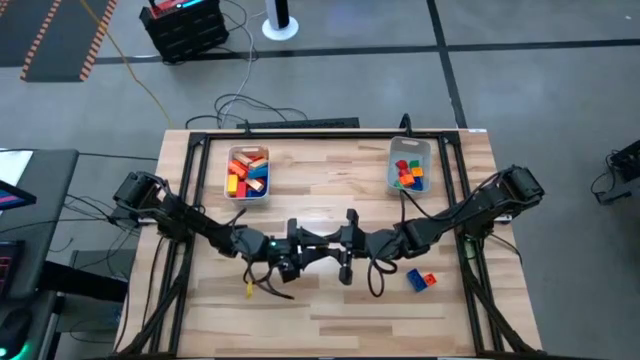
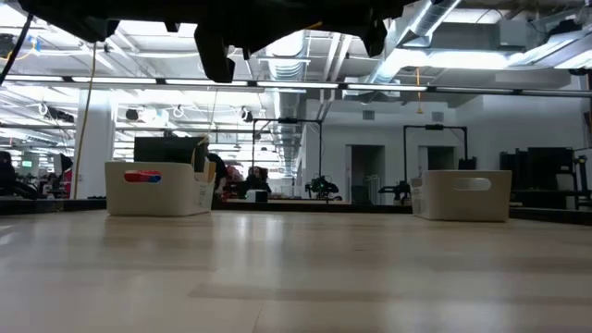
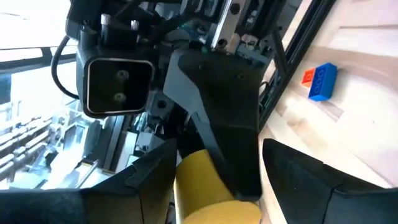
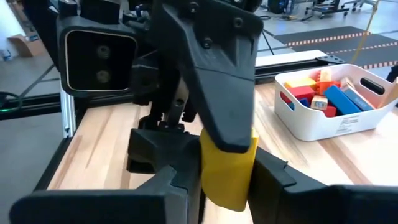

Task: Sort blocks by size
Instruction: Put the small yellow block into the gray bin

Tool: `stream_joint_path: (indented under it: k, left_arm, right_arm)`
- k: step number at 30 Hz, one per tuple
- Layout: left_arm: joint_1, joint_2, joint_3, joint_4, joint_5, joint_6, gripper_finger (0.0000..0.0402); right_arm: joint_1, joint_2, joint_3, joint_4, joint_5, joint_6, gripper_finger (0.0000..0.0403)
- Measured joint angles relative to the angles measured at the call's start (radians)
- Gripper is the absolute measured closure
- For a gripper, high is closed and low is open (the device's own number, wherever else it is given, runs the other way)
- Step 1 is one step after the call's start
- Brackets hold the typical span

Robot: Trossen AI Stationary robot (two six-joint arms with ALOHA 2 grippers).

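Two-arm sorting cell, mid-task. Both arms reach in over the middle of the table (image 1: pixel 330 320), where the left gripper (image 1: pixel 312 248) and the right gripper (image 1: pixel 335 250) meet nose to nose above the surface. Between them is a yellow block (image 4: pixel 227 168). The right gripper is closed on it, its two fingers pressed to opposite sides. The left gripper stands wide around the same block; whether it grips or only brackets it cannot be told. The arrangement reads as a handover from one arm to the other, direction undetermined.

Progress: the left bin (image 1: pixel 247 149) at the far side of the table already holds a pile of mostly bar-shaped blocks in orange, red, yellow and blue. The right bin (image 1: pixel 410 143) holds a smaller cluster of short, cube-like pieces in red, orange, green and blue. Sorting therefore appears well advanced.

Remaining: the yellow block in mid-air has no bin yet, and a blue block (image 1: pixel 415 278) with a small red-orange piece touching it lies loose on the table near the right arm.
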Motion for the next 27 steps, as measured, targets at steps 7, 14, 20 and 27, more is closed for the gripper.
stream_joint_path:
  k: [7, 14, 20, 27]
  left_arm:
    - [0.022, 0.0, 0.0, 0.001, -0.004, 0.014, 0.0185]
    - [0.029, 0.0, 0.0, -0.008, -0.008, 0.003, 0.0235]
    - [0.029, 0.0, 0.0, -0.012, -0.006, -0.036, 0.0241]
    - [0.029, 0.0, -0.001, -0.012, -0.005, -0.07, 0.0257]
  right_arm:
    - [0.001, 0.0, 0.0, 0.003, -0.001, 0.001, 0.0284]
    - [0.002, 0.0, 0.0, 0.001, -0.001, -0.008, 0.0284]
    - [0.001, 0.0, 0.0, -0.006, -0.002, 0.023, 0.0265]
    - [-0.013, 0.0, 0.0, -0.029, -0.003, 0.046, 0.0198]
